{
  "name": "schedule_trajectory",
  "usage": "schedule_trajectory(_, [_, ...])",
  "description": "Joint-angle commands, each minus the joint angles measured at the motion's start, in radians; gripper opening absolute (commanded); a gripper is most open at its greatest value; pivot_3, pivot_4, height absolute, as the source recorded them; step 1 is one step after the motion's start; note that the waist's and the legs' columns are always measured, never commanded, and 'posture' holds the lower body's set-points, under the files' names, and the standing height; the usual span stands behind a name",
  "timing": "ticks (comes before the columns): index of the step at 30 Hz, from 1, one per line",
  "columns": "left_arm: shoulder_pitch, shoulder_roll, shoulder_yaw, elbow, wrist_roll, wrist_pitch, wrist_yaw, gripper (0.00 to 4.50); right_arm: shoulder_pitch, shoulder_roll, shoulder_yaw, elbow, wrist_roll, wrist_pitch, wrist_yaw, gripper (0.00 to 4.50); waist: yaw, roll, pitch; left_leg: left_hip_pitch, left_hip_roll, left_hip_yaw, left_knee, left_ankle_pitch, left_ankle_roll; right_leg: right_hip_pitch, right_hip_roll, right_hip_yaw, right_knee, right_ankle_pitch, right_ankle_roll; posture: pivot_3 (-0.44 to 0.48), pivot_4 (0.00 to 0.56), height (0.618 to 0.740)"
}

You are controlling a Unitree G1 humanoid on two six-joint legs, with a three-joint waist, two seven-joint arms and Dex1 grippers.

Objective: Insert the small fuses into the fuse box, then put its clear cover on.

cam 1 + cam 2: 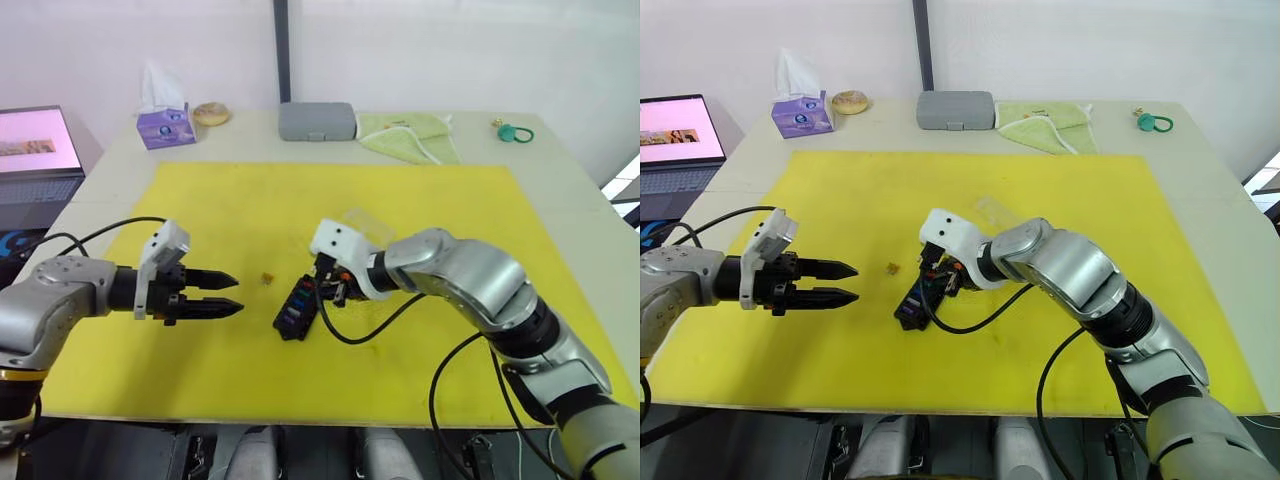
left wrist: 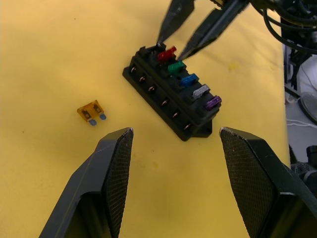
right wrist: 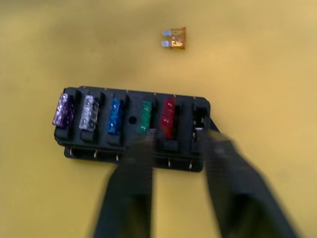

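The black fuse box (image 2: 173, 96) lies on the yellow mat (image 1: 420, 200), mid-front. Five small fuses stand in its slots: purple (image 3: 63, 109), grey (image 3: 89, 112), blue (image 3: 115, 115), green (image 3: 145, 115) and red (image 3: 169, 116); the end slot (image 3: 200, 119) is bare. An orange fuse (image 2: 91, 112) lies loose on the mat, left of the box. My right gripper (image 1: 330, 290) hovers open just over the box's red-fuse end, holding nothing. Left of the box and the orange fuse, my left gripper (image 1: 230, 295) is open and empty. The clear cover (image 1: 992, 210) lies behind my right wrist.
Along the table's far edge stand a tissue box (image 1: 165, 125), a round bun-like object (image 1: 211, 113), a grey case (image 1: 317, 121), a green cloth (image 1: 408, 135) and a teal ring (image 1: 515, 132). A laptop (image 1: 35, 150) sits off the table's left.
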Motion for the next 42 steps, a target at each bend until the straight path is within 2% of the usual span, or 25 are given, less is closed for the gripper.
schedule_trajectory(1, [-0.004,0.004,0.040,-0.008,-0.007,-0.008,-0.003,2.93,-0.013,0.019,-0.034,-0.035,0.024,0.020,0.000,2.47,-0.001,0.000,0.000,0.000,0.000,0.000,0.000,0.000,0.000,0.000,0.000,0.000,0.000,0.000,0.000,0.000,0.150,0.737])
schedule_trajectory(7, [-0.003,0.007,0.043,0.003,-0.001,-0.014,-0.003,2.93,-0.017,0.018,-0.085,-0.051,0.044,0.035,-0.002,2.47,0.001,0.000,0.000,0.000,0.000,0.000,0.000,0.000,0.000,0.000,0.000,0.000,0.000,0.000,0.000,0.000,0.150,0.737])
schedule_trajectory(14, [-0.012,0.011,0.038,0.025,0.006,-0.019,-0.015,2.93,0.016,-0.047,-0.124,-0.088,0.093,0.023,0.042,2.47,0.001,0.000,0.000,0.000,0.000,0.000,0.000,0.000,0.000,0.000,0.000,0.000,0.000,0.000,0.000,0.000,0.150,0.737])
schedule_trajectory(17, [-0.028,0.021,0.037,0.046,0.013,-0.023,-0.031,2.93,0.046,-0.033,-0.167,-0.091,0.083,-0.057,0.029,2.47,0.000,0.000,0.000,0.000,0.000,0.000,0.000,0.000,0.000,0.000,0.000,0.000,0.000,0.000,0.000,0.000,0.150,0.737])
schedule_trajectory(20, [-0.035,0.039,0.035,0.071,0.027,-0.036,-0.057,2.93,0.067,0.008,-0.194,-0.083,0.059,-0.142,-0.005,1.63,-0.002,0.000,0.000,0.000,0.000,0.000,0.000,0.000,0.000,0.000,0.000,0.000,0.000,0.000,0.000,0.000,0.150,0.737])
schedule_trajectory(23, [-0.045,0.064,0.030,0.111,0.056,-0.066,-0.089,2.93,0.092,0.034,-0.194,-0.084,0.047,-0.199,-0.022,0.26,0.001,0.000,0.000,0.000,0.000,0.000,0.000,0.000,0.000,0.000,0.001,0.000,0.000,0.000,0.000,0.000,0.150,0.737])
schedule_trajectory(24, [-0.052,0.069,0.031,0.120,0.058,-0.068,-0.098,2.93,0.106,0.038,-0.187,-0.089,0.040,-0.217,-0.027,0.07,0.001,0.000,0.000,0.000,0.000,0.001,0.000,0.000,0.000,0.000,0.001,0.000,0.000,0.000,0.000,0.000,0.150,0.737])
schedule_trajectory(29, [-0.061,0.080,0.029,0.123,0.060,-0.065,-0.124,2.93,0.186,0.048,-0.137,-0.104,0.004,-0.275,-0.052,0.07,0.004,0.000,0.000,0.000,0.000,0.002,0.000,0.000,0.000,0.000,0.000,0.000,0.000,0.000,0.000,0.000,0.150,0.737])
schedule_trajectory(42, [-0.062,0.053,0.022,0.113,0.065,-0.054,-0.110,2.93,0.234,0.043,-0.097,-0.118,-0.042,-0.308,-0.059,0.07,0.002,0.000,0.000,0.000,0.000,0.002,0.001,0.000,0.000,0.000,0.001,0.000,0.001,0.000,0.000,0.000,0.150,0.737])
